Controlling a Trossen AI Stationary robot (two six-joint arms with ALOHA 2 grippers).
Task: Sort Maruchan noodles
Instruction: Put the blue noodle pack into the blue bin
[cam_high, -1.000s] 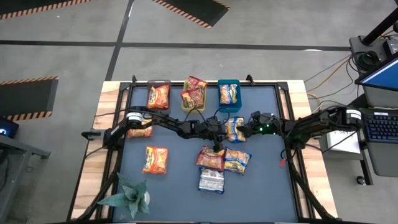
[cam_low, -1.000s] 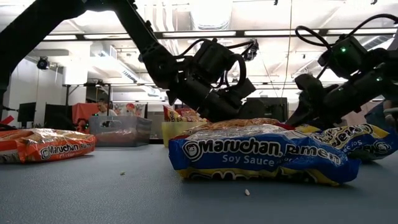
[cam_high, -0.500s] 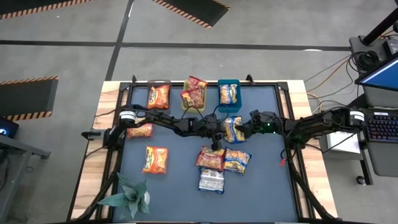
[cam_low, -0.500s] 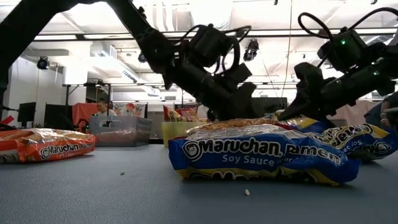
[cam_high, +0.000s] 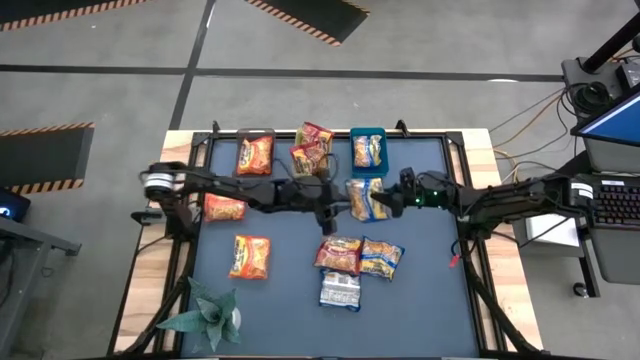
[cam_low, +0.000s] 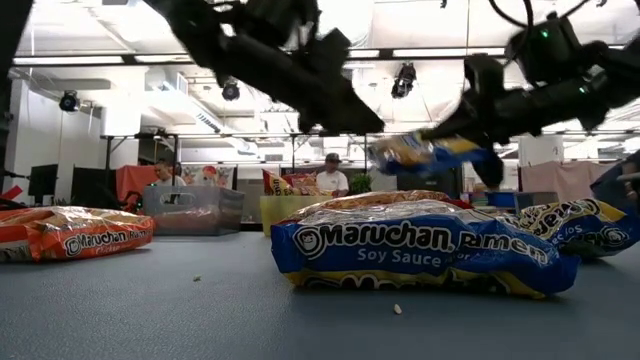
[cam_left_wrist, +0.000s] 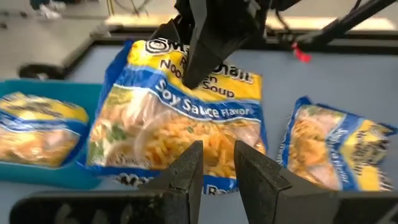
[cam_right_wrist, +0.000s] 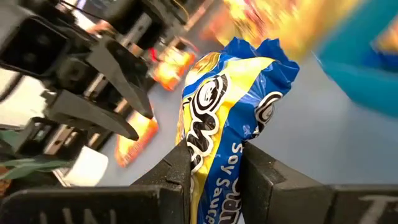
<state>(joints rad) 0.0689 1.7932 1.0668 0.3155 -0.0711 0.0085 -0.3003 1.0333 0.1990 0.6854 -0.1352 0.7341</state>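
My right gripper (cam_right_wrist: 211, 165) clamps a blue-and-yellow noodle packet (cam_high: 366, 198) above the table (cam_high: 430, 300); left gripper (cam_left_wrist: 217, 163) jaws stand slightly apart, empty.

the right gripper (cam_right_wrist: 211, 165) hid the lower end of the held packet (cam_right_wrist: 233, 118); beyond it, orange packets (cam_right_wrist: 140, 134) and the blue bin (cam_right_wrist: 367, 56) were blurred.
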